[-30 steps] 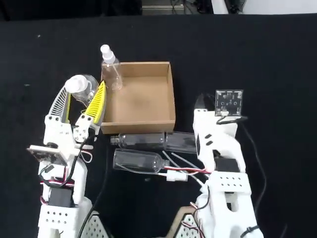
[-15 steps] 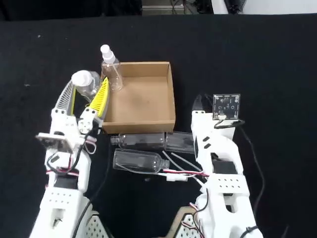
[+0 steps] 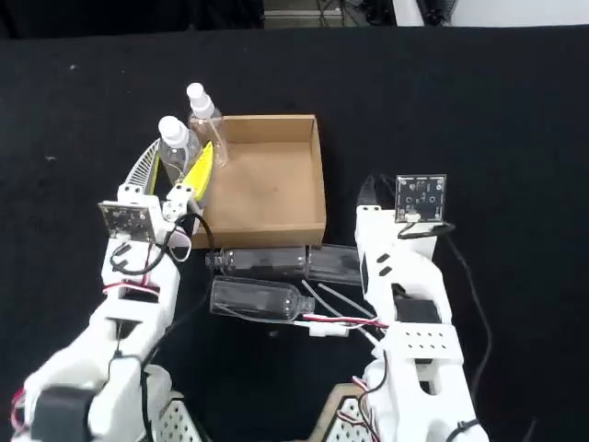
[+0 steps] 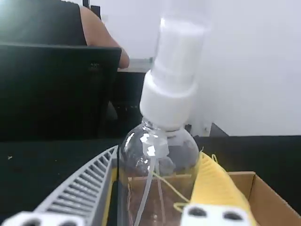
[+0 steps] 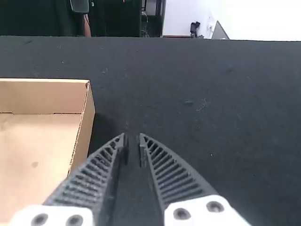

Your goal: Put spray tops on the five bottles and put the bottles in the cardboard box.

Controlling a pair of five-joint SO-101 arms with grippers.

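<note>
Black cloth [image 3: 479, 110] covers the whole table; clear plastic on it is hard to outline.

- Cardboard box [image 3: 267, 184], open top, sits mid-table. All places below are taken from it.
- Left gripper [image 3: 179, 164] is at the box's left wall, toward the far corner. Its grey and yellow fingers pinch the held bottle [image 3: 175, 144] by the shoulder, upright. The white spray top [image 4: 175, 75] is seated on the neck; its upper end is cut off in the left wrist view, and so is the bottle's base. From above the fingers hide the body, so I cannot tell whether it hangs over the box or just outside the wall.
- Second bottle [image 3: 204, 124], capped and upright, is at the box's far left corner. I cannot tell whether it is inside or outside.
- Lying bottles [image 3: 258, 261], uncapped, are along the box's near wall, one [image 3: 259, 299] a little nearer the arms. More clear plastic [image 3: 336, 264] runs on toward the right arm; one bottle or two is hard to say.
- Loose spray tops [image 3: 327, 324], with thin tubes, are beside the nearer lying bottle, partly under the right arm.
- Right gripper [image 5: 132, 140] is off the box's right wall, low over the cloth, fingers pressed together, nothing between them. Seen from above it is dark on dark [image 3: 373, 191].

Room: white wall [image 4: 254, 61] behind the table, dark furniture [image 5: 113, 19] along the far edge.
</note>
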